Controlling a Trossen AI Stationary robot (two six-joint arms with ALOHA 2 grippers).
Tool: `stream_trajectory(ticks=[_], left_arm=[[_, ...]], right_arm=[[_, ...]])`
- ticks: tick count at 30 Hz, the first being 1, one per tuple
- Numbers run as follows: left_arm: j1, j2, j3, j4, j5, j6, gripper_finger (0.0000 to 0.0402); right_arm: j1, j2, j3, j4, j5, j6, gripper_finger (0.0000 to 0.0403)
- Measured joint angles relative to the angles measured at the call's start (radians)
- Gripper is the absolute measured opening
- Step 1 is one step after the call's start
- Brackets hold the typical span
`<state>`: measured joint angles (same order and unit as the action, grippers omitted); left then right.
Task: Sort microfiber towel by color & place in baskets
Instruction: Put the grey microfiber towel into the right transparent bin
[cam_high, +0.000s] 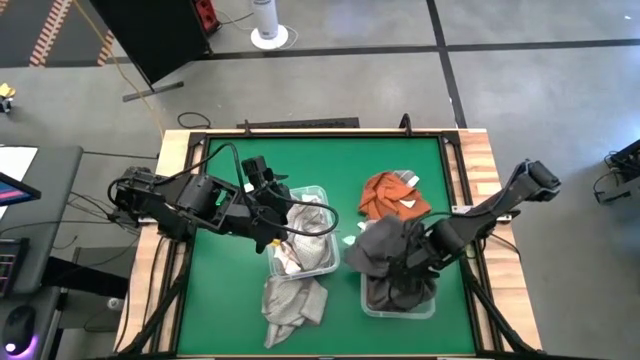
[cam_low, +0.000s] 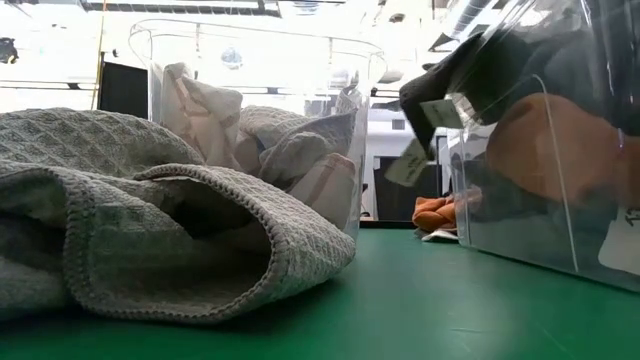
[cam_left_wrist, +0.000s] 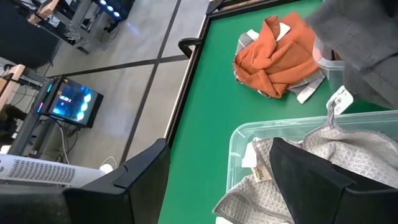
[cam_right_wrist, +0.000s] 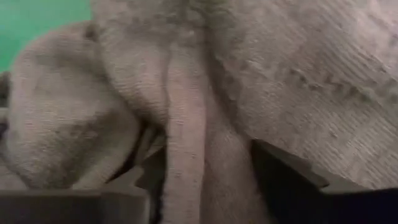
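1. The microfiber towels were seen in three colours: light grey waffle-weave ones, dark grey ones and an orange one.
2. The left gripper was held over the far end of the left clear plastic rectangular basket, its jaws standing wide apart and clamped on nothing, as shown in the left wrist view, where the two dark fingers framed the light grey towels in the basket.
3. The right gripper was lowered onto the dark grey towel pile at the right clear plastic basket; its fingers were seen apart at either side of a fold of the dark grey cloth, which touched them, but a grip could not be confirmed.
4. A loose light grey towel lay on the green table just beside the left basket's near end.
5. The crumpled orange towel lay on the table beyond the right basket.
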<state>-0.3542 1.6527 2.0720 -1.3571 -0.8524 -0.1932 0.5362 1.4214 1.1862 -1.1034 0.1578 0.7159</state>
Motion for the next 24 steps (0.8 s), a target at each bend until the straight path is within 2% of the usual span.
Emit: stream_trajectory(ticks=[5,10,16,20,24], left_arm=[[0.0,0.0,0.0,0.0,0.0,0.001,0.0265],[0.0,0.0,0.0,0.0,0.0,0.001,0.0265],[0.0,0.0,0.0,0.0,0.0,0.001,0.0265],[0.0,0.0,0.0,0.0,0.0,0.001,0.0265],[0.0,0.0,0.0,0.004,0.0,0.0,0.0265]], right_arm=[[0.0,-0.052,0.0,-0.009,0.003,0.055,0.0269],[0.0,-0.099,0.003,-0.027,0.011,0.1,0.0271],[0.0,-0.136,0.049,-0.165,0.055,0.208,0.0271],[-0.004,-0.114,0.05,-0.234,0.065,0.234,0.0272],[-0.011,-0.057,0.05,-0.155,0.074,0.157,0.0272]])
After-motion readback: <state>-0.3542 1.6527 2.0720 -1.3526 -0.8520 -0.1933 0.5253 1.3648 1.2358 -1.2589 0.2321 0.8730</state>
